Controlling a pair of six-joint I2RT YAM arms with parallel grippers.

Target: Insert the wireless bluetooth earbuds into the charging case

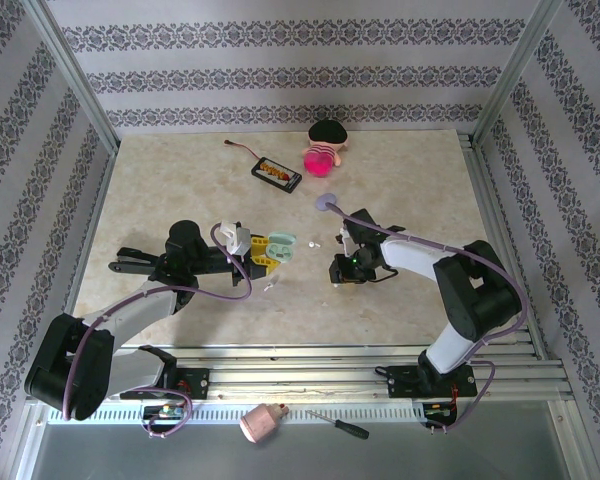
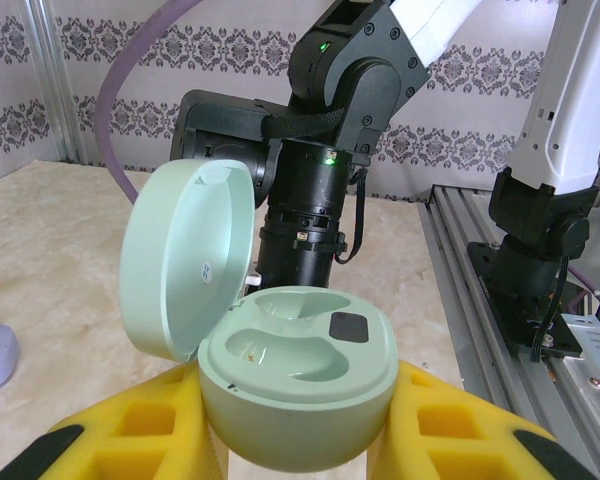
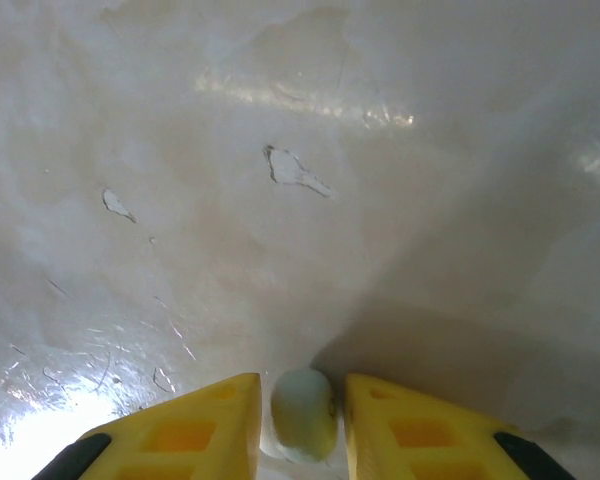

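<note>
Left gripper [image 2: 295, 435]: my yellow fingers are clenched on the mint charging case [image 2: 300, 370], at the bottom middle of the left wrist view.
Case lid [image 2: 185, 260]: it stands open and leans to the left; the two hollows of the case face up.
White earbud [image 1: 313, 242]: it lies on the table [image 1: 180, 180] at the centre of the top view, between my two grippers and apart from both.
Right gripper [image 3: 300, 400]: my fingers are open around a pale green earbud [image 3: 302, 425], at the bottom middle of the right wrist view.
Earbud and table: if they touch, I cannot tell.
</note>
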